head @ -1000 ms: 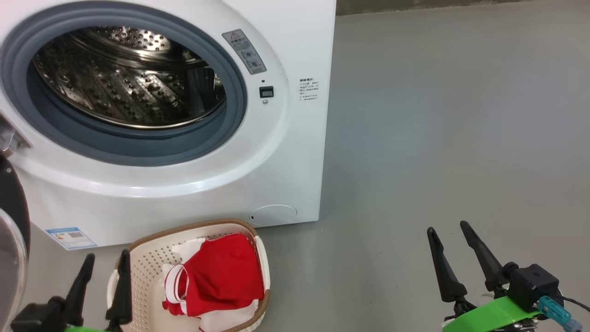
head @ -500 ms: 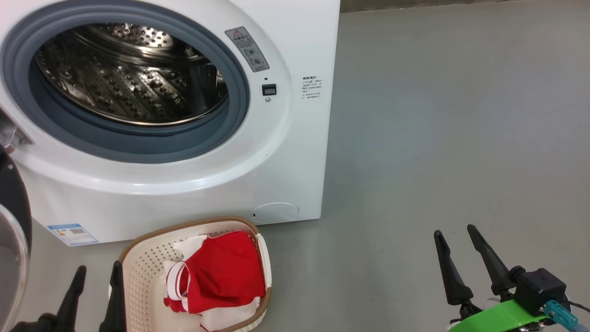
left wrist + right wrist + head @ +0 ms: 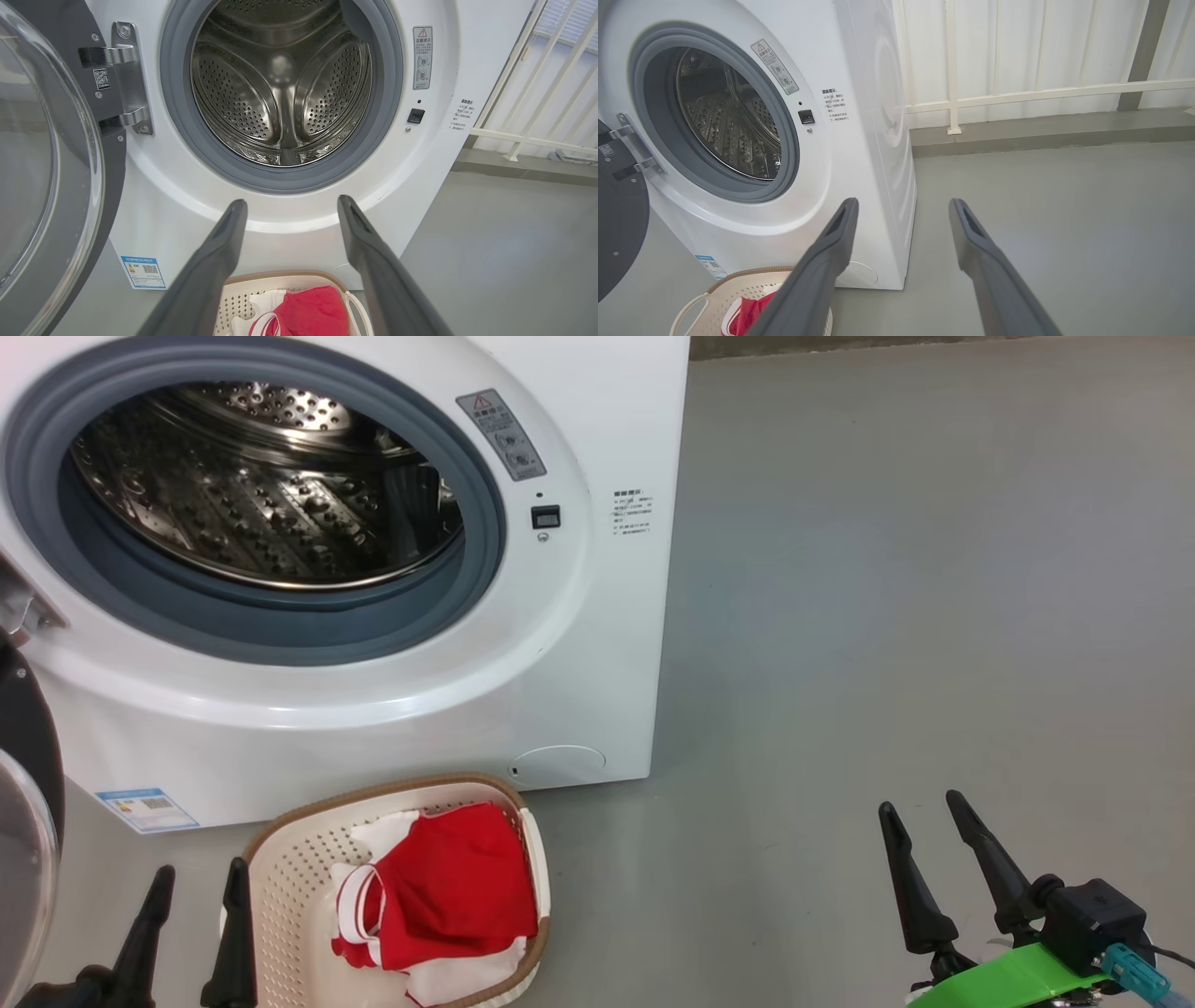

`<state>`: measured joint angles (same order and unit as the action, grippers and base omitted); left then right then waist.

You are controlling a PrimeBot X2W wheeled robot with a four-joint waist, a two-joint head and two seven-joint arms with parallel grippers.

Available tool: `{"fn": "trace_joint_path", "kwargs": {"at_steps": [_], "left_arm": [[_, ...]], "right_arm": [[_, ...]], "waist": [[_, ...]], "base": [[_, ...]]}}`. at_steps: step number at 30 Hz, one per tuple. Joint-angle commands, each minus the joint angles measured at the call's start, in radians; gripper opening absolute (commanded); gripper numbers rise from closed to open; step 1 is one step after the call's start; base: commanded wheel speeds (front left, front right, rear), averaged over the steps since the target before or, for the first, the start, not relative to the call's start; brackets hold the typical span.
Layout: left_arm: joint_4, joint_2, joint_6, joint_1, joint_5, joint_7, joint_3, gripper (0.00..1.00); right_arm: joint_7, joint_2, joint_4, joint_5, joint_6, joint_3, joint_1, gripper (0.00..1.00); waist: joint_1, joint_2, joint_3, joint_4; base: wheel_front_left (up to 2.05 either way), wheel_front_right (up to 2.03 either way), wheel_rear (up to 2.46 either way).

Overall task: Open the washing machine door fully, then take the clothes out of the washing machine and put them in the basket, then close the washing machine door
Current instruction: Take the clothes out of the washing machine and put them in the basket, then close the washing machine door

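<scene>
Left gripper [image 3: 202, 866] has kept its height beside the basket [image 3: 289, 887] — both it and right gripper [image 3: 919, 800] stand spread, empty.

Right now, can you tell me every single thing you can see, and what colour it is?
washing machine: one, white, standing on the floor at the left
drum: one, shiny steel with holes, inside the machine, no clothes seen in it
rubber ring: one, grey, around the drum's mouth
washing machine door: one, black rim and clear glass, open at the machine's left side
blue label: one, low on the machine's front
basket: one, cream with brown rim, on the floor before the machine
clothes: a small heap, red with white trim plus white cloth, in the basket
floor: grey
railing: white, behind the machine
left gripper: one, dark fingers, open, beside the basket
right gripper: one, dark fingers, open, above bare floor
</scene>
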<state>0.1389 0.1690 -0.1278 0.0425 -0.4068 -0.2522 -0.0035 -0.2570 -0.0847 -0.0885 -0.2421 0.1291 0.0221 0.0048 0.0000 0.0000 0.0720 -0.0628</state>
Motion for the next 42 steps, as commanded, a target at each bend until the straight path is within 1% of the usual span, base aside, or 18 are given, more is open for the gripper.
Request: {"fn": "trace_joint_path", "kwargs": {"at_steps": [1, 10, 26, 42], "left_arm": [[-0.026, 0.023, -0.003, -0.015, -0.002, -0.010, 0.033, 1.00], [-0.016, 0.022, -0.003, -0.016, 0.011, -0.010, 0.037, 1.00], [-0.014, 0.028, -0.003, -0.008, 0.003, -0.010, 0.027, 1.00], [-0.003, 0.007, -0.003, 0.006, 0.001, -0.010, 0.021, 1.00]], "right_arm": [[-0.005, -0.003, 0.025, 0.001, 0.002, 0.024, -0.006, 1.00], [-0.005, -0.003, 0.024, -0.001, 0.002, 0.022, -0.007, 1.00], [-0.005, -0.004, 0.023, -0.002, 0.002, 0.024, -0.006, 1.00], [-0.005, -0.013, 0.020, -0.007, 0.002, 0.027, 0.008, 1.00]], "waist": [[0.0000, 0.0000, 0.000, -0.001], [0.0000, 0.0000, 0.000, 0.000], [0.0000, 0.0000, -0.006, -0.004], [0.0000, 0.0000, -0.026, 0.012]], "base": [[0.00, 0.00, 0.00], [-0.22, 0.22, 0.00], [-0.95, 0.92, 0.03], [-0.04, 0.04, 0.00]]}}
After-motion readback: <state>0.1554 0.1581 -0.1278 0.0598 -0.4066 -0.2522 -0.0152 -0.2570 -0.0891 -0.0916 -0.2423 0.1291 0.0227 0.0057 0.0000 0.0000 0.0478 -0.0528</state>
